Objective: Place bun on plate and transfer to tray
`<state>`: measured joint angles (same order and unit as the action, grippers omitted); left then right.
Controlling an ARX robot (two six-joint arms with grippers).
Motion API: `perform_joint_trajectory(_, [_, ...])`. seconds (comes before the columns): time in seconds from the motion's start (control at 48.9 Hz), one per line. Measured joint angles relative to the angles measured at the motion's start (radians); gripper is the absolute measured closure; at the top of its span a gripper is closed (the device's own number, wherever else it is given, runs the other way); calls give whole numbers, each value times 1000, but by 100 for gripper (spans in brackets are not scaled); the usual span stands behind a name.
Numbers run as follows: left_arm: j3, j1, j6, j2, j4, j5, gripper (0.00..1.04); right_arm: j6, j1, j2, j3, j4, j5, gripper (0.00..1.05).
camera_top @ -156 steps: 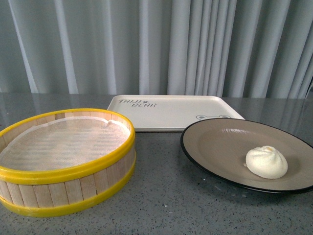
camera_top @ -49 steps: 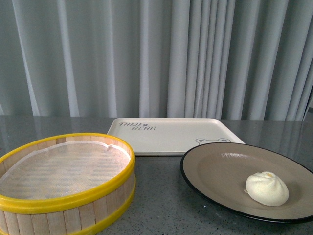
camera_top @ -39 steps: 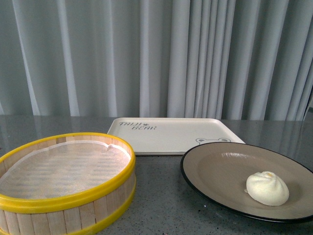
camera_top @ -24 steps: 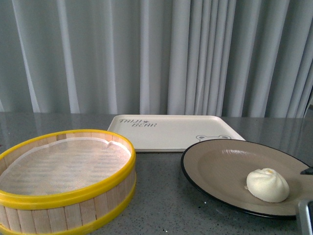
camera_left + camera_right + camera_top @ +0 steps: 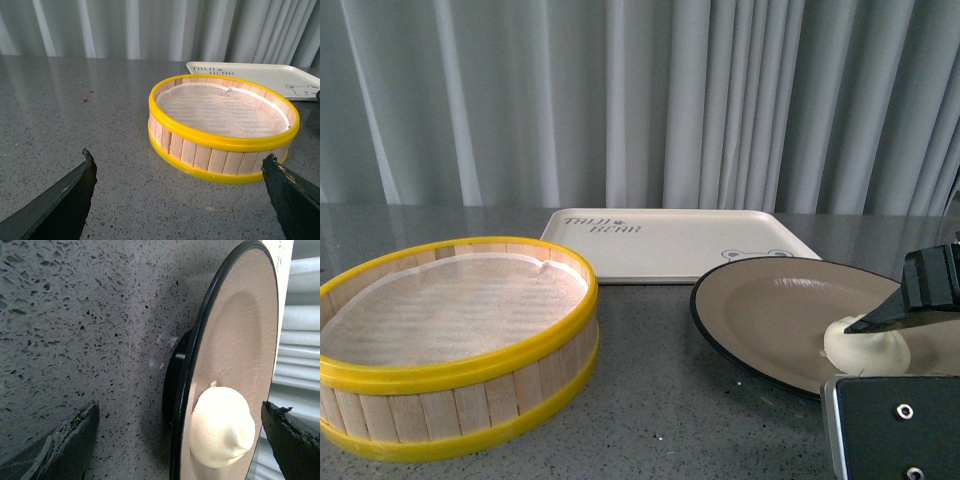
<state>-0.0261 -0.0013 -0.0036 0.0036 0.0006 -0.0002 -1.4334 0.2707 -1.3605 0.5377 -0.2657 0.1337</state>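
Bun [image 5: 865, 345]: seen resting on plate [image 5: 770, 310].
Right gripper [image 5: 177, 410]: fingers held apart, plate rim between.
Left gripper [image 5: 178, 157]: fingers spread wide.

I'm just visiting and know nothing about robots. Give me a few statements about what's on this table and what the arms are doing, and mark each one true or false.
1. The bun sits on the plate. True.
2. The plate stands on the tray. False: it rests on the table, in front of the tray.
3. The steamer basket holds a second bun. False: only a white liner shows inside it.
4. The right gripper is open, close to the plate's rim and the bun. True.
5. The left gripper clamps the steamer basket. False: it is open and apart from the basket.
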Motion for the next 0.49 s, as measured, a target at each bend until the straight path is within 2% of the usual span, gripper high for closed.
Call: perform_joint_trajectory(0.491, [0, 0, 0, 0, 0, 0, 7, -7, 2, -63, 45, -23, 15, 9])
